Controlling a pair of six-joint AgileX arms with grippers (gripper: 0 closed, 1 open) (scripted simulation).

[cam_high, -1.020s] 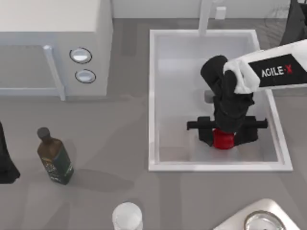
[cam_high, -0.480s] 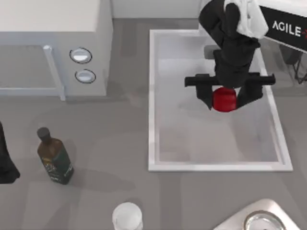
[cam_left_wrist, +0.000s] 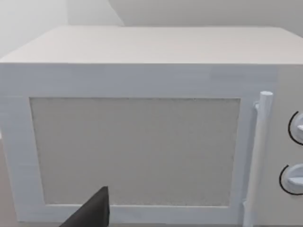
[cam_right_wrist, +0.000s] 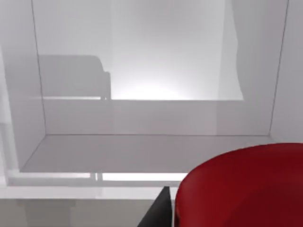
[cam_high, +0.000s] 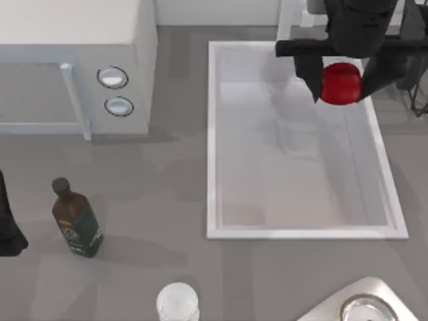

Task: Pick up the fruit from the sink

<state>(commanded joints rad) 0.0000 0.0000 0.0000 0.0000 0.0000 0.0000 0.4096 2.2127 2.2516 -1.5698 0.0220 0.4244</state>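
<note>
My right tool (cam_high: 341,79) is clamped on the fruit (cam_high: 341,83), one black finger (cam_high: 308,71) on each side of it. In the top view the fruit sits over the far right part of the sink (cam_high: 212,147), up near the back rim and close beside the faucet (cam_high: 286,23). It looks lifted off the basin floor. In the right wrist view the fruit (cam_right_wrist: 244,187) is close up, red and glossy, with the white basin walls (cam_right_wrist: 142,71) beyond it.

My left arm (cam_high: 8,221) is parked at the left edge of the table (cam_high: 160,194), well apart from the sink. The left wrist view faces the microwave (cam_left_wrist: 137,127), with its door handle (cam_left_wrist: 258,156) and two knobs (cam_left_wrist: 296,127) to one side; a dark finger tip (cam_left_wrist: 94,210) of the left tool pokes in at the edge, and I cannot tell if that tool is apart or together.

On the table: microwave (cam_high: 73,60) at the far left, a dark bottle (cam_high: 75,219) near the left arm, a clear jar (cam_high: 178,302) at the near edge, and a metal bowl-like thing (cam_high: 364,306) at the near right corner.
</note>
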